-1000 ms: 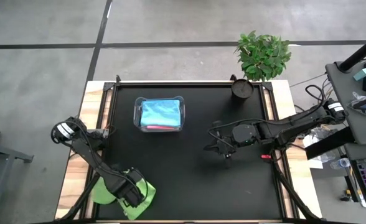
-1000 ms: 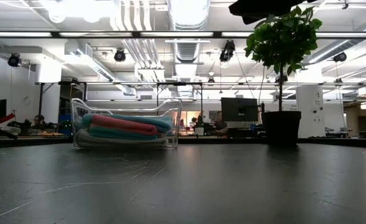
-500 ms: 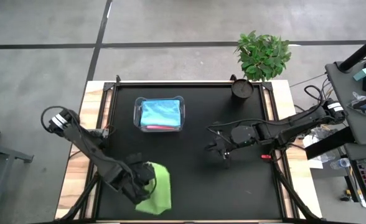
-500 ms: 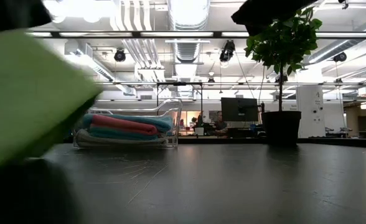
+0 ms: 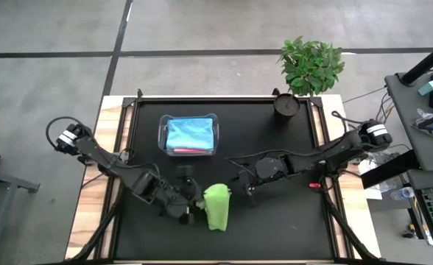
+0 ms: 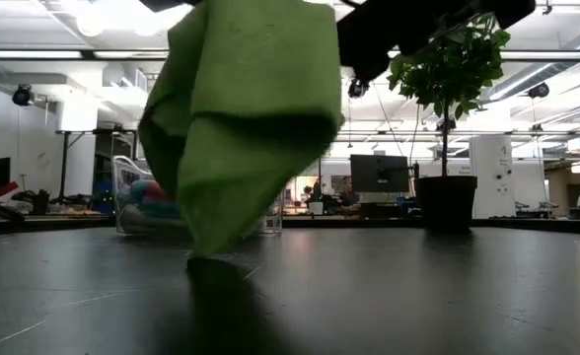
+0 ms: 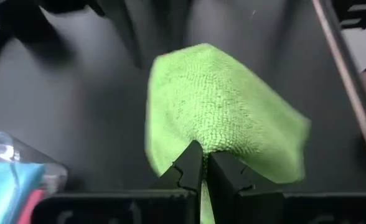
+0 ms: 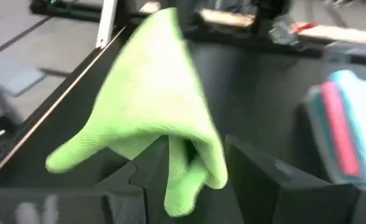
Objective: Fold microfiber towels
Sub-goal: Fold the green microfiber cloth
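The lime green microfiber towel (image 5: 216, 207) is being held unfolded above the near middle of the black surface (image 5: 290, 221), pinched in the clenched left claw (image 7: 201, 167). The right claw (image 5: 240, 185) is parting beside it. Others are lying folded in the clear plastic tub (image 5: 189, 136).

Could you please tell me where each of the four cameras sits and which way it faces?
High: overhead, facing down; both arms, left end effector, right end effector.
Low: table height, level across; green towel hanging.
Left wrist: on the left arm, past shut fingers pinching the towel.
Right wrist: on the right arm, past open fingers.
All four share the towel.
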Action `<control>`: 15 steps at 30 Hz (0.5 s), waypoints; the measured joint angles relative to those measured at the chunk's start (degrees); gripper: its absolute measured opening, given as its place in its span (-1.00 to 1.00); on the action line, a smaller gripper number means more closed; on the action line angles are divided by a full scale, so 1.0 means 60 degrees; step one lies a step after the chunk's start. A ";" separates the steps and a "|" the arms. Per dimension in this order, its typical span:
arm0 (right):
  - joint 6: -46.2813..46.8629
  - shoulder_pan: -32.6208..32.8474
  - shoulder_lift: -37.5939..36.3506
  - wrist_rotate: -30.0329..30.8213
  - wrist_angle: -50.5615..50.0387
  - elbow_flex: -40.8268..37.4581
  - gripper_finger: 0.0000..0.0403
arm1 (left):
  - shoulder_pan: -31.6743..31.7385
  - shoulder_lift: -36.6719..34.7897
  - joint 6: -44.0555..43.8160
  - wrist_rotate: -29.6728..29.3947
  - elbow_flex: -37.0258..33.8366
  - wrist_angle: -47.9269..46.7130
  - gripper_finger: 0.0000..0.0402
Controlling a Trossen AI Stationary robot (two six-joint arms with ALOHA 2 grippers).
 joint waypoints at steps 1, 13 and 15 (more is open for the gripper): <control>0.0058 0.0012 0.0168 -0.0164 -0.0039 0.0101 -0.26 | 0.0087 0.0030 0.0146 0.0000 -0.0003 0.0003 -1.00; 0.0701 0.0267 0.1294 -0.0551 -0.0072 0.1161 -0.27 | 0.0414 0.0049 0.1451 -0.0004 -0.0390 0.0771 -1.00; 0.0481 0.0348 0.1367 -0.0268 -0.0078 0.1174 -0.34 | 0.0414 0.0049 0.1682 0.0000 -0.0410 0.0997 -1.00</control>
